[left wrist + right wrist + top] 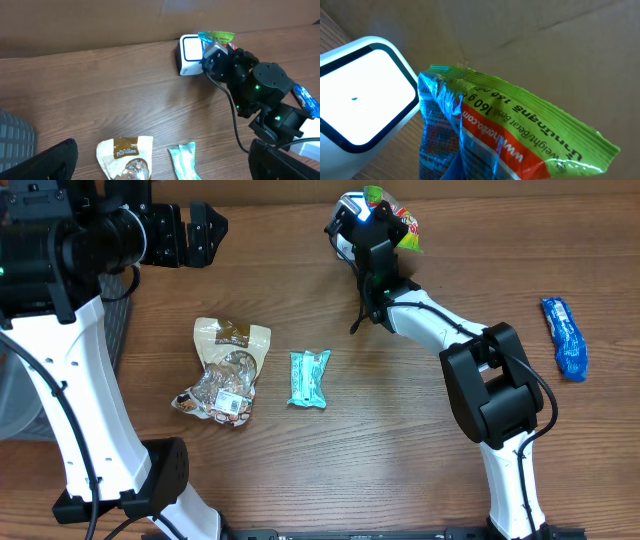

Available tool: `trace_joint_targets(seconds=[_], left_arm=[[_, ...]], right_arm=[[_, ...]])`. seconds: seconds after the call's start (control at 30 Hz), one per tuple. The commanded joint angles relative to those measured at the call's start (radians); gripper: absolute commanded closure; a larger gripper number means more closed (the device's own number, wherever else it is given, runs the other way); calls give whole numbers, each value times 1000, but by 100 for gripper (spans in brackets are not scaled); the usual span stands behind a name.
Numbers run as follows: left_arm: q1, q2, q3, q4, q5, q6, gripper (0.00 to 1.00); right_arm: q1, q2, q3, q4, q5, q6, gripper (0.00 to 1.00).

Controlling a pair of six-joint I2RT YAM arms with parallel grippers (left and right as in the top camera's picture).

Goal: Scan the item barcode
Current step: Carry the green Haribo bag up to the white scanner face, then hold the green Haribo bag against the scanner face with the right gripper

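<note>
1. At the far left, the left gripper [200,232] hangs spread wide, holding nothing.
2. A nut bag [228,370] and a teal bar [309,378] lie waiting.
3. The right gripper [378,228] pinches the green bag [530,130] tight, just beside the white scanner [365,95], likely so it reads the barcode.
4. The tabletop [400,440] is brown wood; a brown wall [545,40] stands behind.

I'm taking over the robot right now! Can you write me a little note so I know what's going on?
Left gripper: open, empty, at the table's far left.
Right gripper: shut on the green-and-orange snack bag, held beside the scanner and its lit window.
On the table: tan snack bag, teal bar, blue packet on the right.
Done: bag lifted and at the scanner.
Left: no sign yet of a read; the barcode may need turning toward the window.
</note>
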Motion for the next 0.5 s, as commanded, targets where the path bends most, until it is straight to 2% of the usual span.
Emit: trace_joint_targets(seconds=[0.0,0.47], left_arm=[[-3,6,6,1,14,19,1],[-3,6,6,1,14,19,0]], right_arm=[[-1,8,14,18,-19,-33,96],[-2,18,14,22,-3,-52,96]])
